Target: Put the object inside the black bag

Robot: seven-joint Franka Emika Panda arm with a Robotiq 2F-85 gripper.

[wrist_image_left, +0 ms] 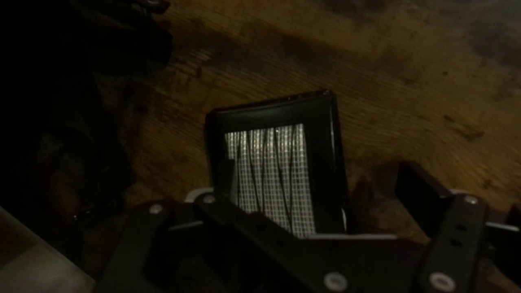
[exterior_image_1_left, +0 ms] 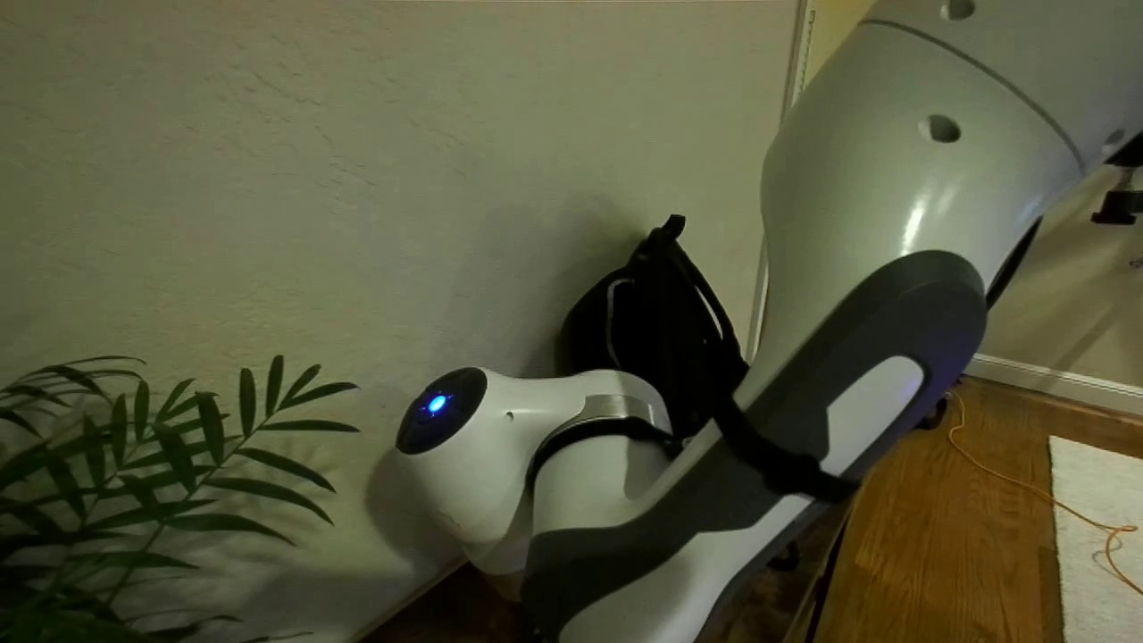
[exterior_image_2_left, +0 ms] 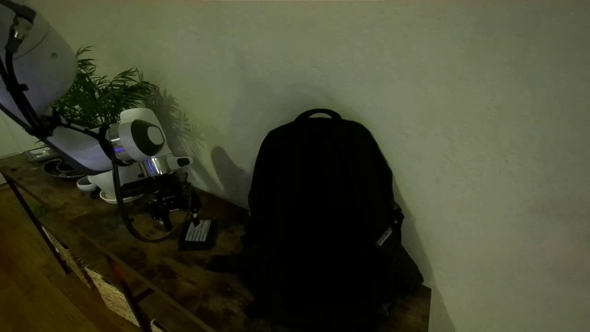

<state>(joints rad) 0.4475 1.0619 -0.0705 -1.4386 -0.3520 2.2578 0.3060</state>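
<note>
At the back, a big pale wall (exterior_image_2_left: 484, 115). In front of it, a long brown table (exterior_image_2_left: 170, 281). Over the table, 1 big white arm (exterior_image_1_left: 830, 286), bent low. On the table, close to the wall, a black bag (exterior_image_2_left: 322, 207), standing up tall. Too dark to tell about its opening. At the end of the arm, the black gripper (wrist_image_left: 318, 179), with 2 fingers (wrist_image_left: 421, 193) spread wide and nothing held between. Under it, flat on the table, a small black case (wrist_image_left: 266, 162) with a pale, stripy top. Outside the bag, with a bit of bare table in between. Early in the job, most likely.

Not in the middle of the gap, though: too far to the bag side. In the wrist view, across the edge of the case, the bag-side finger (wrist_image_left: 224, 179). Out over bare table, well clear, the far-side finger. Hard to tell about any touching. For the long way of the case, at a guess: away from the wrist, crossing the line from finger to finger. Near end hidden by the gripper. Next, probably: go a little toward the bag, then straight down with 1 finger by each long side, then squeeze. Careful not to drop too soon and bump the top of the case.
</note>
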